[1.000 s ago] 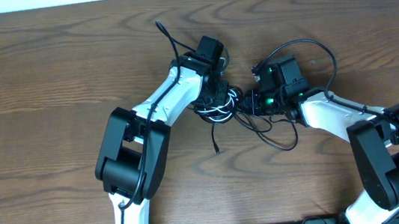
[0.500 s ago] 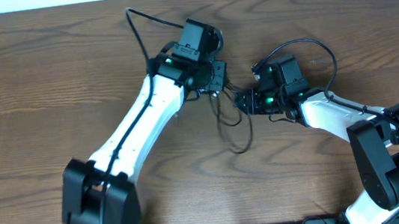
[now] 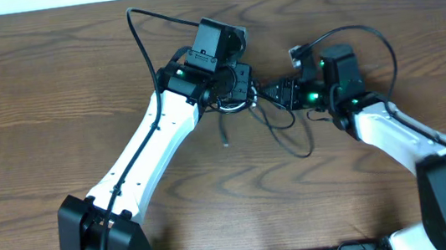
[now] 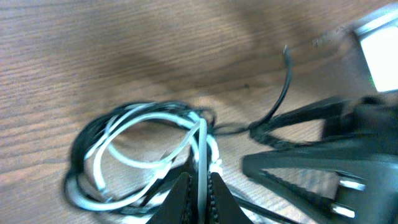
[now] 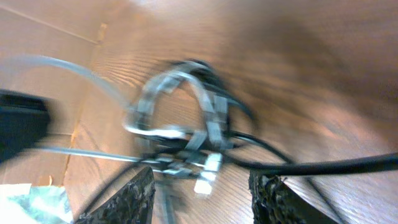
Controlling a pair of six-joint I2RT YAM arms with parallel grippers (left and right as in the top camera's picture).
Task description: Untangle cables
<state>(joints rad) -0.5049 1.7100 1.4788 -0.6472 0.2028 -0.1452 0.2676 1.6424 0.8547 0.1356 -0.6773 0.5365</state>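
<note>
Drawn up and toward the left over the past second, the knot of cables is now hanging from the left gripper alone above the wooden table [image 3: 51,94]. The left arm has been extended well forward, and the jaws of the right gripper [image 5: 202,186], nearly closed a second ago, have been parted. They are shown spread, with the blurred bundle just ahead of the fingers and nothing seen clamped between them. The left gripper [image 4: 199,183] is pressed together on the white cable [image 4: 202,140], whose coil lies just beyond its fingertips with dark strands wound through it. In the overhead view the black cables [image 3: 300,156] are hung in a loose loop above the wood beside the right gripper. Little of the work is judged done: some slack has been pulled out, but white and black cords are wrapped together at the knot and remain to be separated and laid apart.
</note>
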